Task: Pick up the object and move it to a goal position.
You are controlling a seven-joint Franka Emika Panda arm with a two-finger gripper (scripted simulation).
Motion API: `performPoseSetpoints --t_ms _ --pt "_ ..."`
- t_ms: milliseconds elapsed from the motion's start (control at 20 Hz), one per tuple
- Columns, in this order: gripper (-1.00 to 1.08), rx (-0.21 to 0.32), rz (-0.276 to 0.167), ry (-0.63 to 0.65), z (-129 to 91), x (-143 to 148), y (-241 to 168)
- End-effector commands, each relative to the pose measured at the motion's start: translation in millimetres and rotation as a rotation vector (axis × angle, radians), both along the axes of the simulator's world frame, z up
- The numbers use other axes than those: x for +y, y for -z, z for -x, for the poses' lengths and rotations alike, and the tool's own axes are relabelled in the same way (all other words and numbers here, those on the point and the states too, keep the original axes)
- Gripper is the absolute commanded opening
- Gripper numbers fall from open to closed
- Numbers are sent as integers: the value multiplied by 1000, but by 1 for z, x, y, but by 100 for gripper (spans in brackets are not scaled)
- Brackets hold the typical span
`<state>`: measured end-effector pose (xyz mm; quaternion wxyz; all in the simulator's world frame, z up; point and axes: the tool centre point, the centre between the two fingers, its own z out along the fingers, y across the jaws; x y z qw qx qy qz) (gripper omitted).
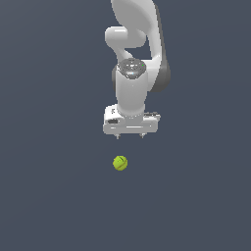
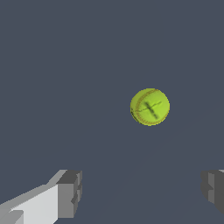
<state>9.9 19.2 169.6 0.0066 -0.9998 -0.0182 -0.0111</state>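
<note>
In the exterior view, the small yellow-green ball (image 1: 120, 163) lies nearest the camera on the plain dark grey surface (image 1: 44, 196), whose edges and corners fall outside the picture. Behind and above it, apart from it, hangs the white gripper (image 1: 130, 136) of the Panda arm (image 1: 135, 59), pointing down; only two short finger stubs show beneath its wide body, set well apart, with nothing between them.

In the wrist view, the two grey fingertips (image 2: 70, 193) stand wide open at the picture's margin, holding nothing. The ball (image 2: 150, 107), with thin reddish seam lines and a dark cross mark, sits on the grey surface (image 2: 65, 65) beyond them, clear of both.
</note>
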Motion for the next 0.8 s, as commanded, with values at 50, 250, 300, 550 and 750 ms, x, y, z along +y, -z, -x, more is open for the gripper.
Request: performPoseSetpoints --t_ms 50,250,300,550,750 --pt "100 -1 0 0 0 1 0" --pt "100 -20 -8 -9 -6 13 -9" --pt "100 -28 -12 -14 -8 19 -13" --pt "100 -47 -19 -31 -12 32 -23" --pt "100 -43 -18 -19 -13 29 -20"
